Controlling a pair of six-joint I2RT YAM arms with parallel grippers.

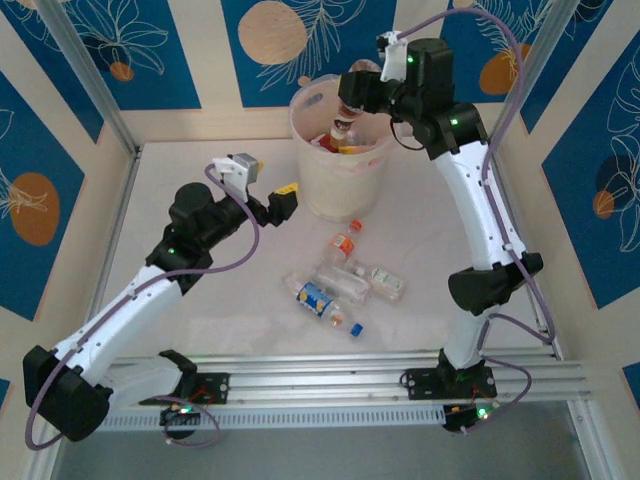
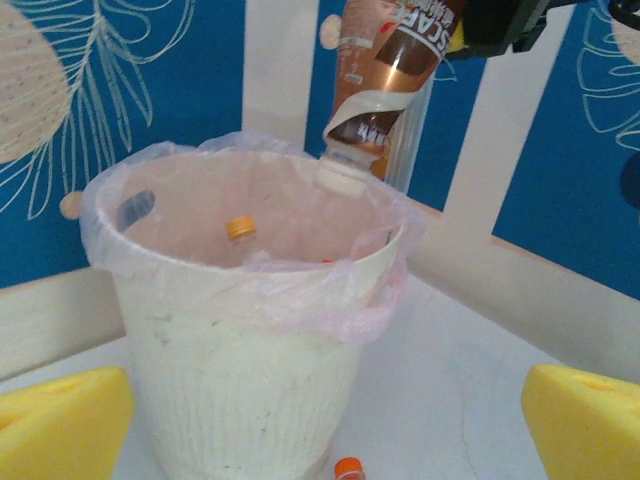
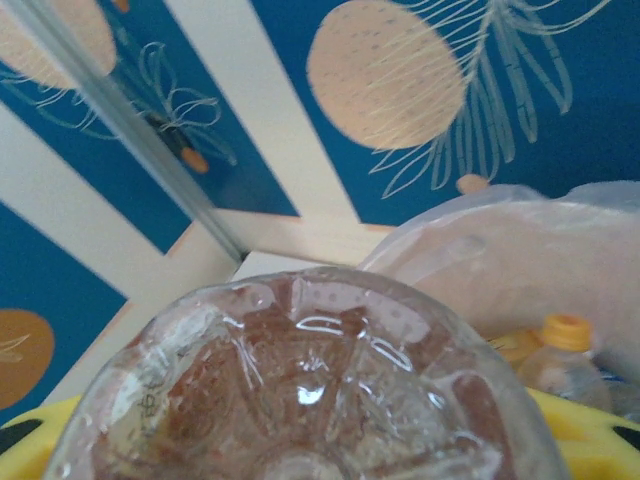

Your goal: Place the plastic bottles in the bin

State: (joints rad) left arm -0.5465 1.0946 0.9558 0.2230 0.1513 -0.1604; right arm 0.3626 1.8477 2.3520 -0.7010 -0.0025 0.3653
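Right claw [image 1: 352, 92]: clamped on a brown-labelled bottle [image 2: 385, 70], held neck-down over the bin [image 2: 230, 380], cap close to the far rim.
Left claw [image 1: 283, 200]: jaws apart, empty, just beside the bin.
Loose bottles [image 1: 340, 285]: lying on the bench [image 1: 260, 320], near the bin.
Risk: if let go here, the cap may clip the rim or snag the bag liner [image 2: 330, 310], and the bottle could tumble outside.

Glossy clear plastic bottle [image 3: 300, 390] — thin translucent bag [image 2: 330, 300] over matt bin [image 2: 220, 380].

Left arm [image 1: 195, 218] low, jaws wide; right arm [image 1: 472, 190] raised, jaws clamped.
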